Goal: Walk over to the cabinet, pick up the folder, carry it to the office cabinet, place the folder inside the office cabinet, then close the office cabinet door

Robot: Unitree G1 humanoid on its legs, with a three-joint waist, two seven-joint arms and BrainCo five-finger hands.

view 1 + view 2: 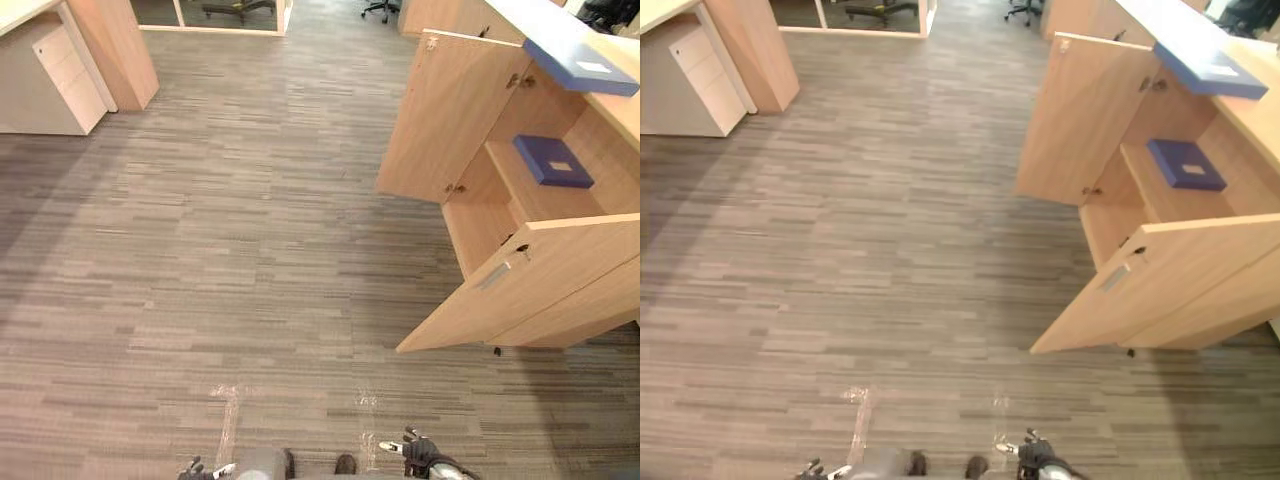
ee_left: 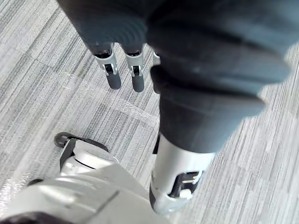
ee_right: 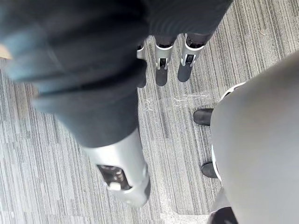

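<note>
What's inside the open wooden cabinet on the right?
A blue folder lies flat on its shelf. The near open door hides most of the space below.

Left hand (image 1: 197, 467) hangs low at the robot's left side, fingers (image 2: 113, 77) straight and relaxed, pointing down, thumb (image 2: 180, 182) held apart from them. Right hand (image 1: 422, 455) hangs low at the right side in the same pose: fingers (image 3: 161, 70) straight, thumb (image 3: 122, 175) loose and apart.

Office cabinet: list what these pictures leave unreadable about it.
Below the shelf: hidden by the near door in both eye views.
Office cabinet right side: cut by the eye views' edge.
Label on the shelf's blue folder: too small to read.
</note>
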